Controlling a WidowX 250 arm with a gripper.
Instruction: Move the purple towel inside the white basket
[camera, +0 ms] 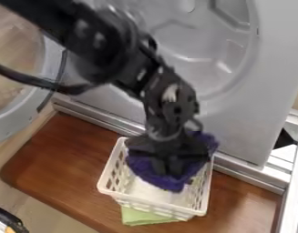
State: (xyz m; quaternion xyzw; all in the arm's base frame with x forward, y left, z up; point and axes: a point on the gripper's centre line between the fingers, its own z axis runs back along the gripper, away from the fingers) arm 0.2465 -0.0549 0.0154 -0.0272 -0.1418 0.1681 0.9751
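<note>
The black gripper [168,164] hangs over the white basket [108,175], pointing down at the purple towel [169,183]. The towel is bunched around and below it, within the basket's outline, with one part showing behind the gripper at the upper right, by the basket's back edge. The gripper covers the towel's middle, and I cannot tell whether it holds the cloth or how far the towel rests on the basket's floor.
A green cloth [145,216] lies under the basket's front edge on the brown wooden board [63,164]. Behind stands a grey machine front [236,123] with a round opening; its round door [17,116] is swung out at the left. A white metal rail is at the right.
</note>
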